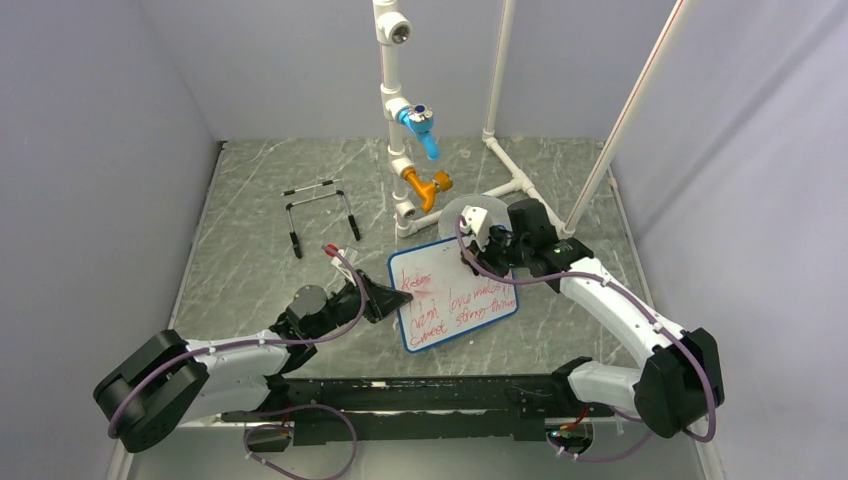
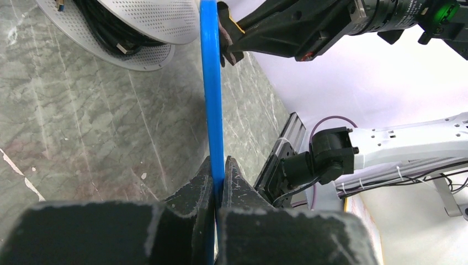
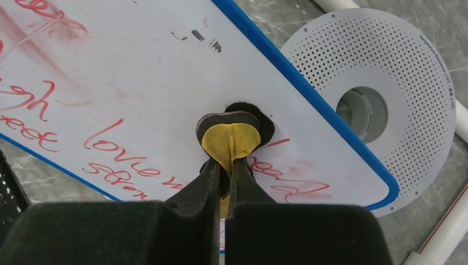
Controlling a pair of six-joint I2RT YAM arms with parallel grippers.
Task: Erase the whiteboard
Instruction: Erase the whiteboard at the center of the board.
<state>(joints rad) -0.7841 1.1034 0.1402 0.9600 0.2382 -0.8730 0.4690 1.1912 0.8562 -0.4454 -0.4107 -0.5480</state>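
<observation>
The whiteboard is held up above the middle of the table, blue-framed, with red handwriting and pink smears near its top left. My left gripper is shut on the board's left frame edge; the left wrist view shows the blue frame running edge-on between its jaws. My right gripper is over the board's far right part, shut on a small yellow eraser pad. The pad's dark felt face rests on the whiteboard beside red writing. The right gripper hides part of the text.
A round grey perforated disc lies partly under the board's far right corner. White pipework with a blue valve and an orange valve stands behind. A black wire stand sits at the back left. White pipes run along the back right.
</observation>
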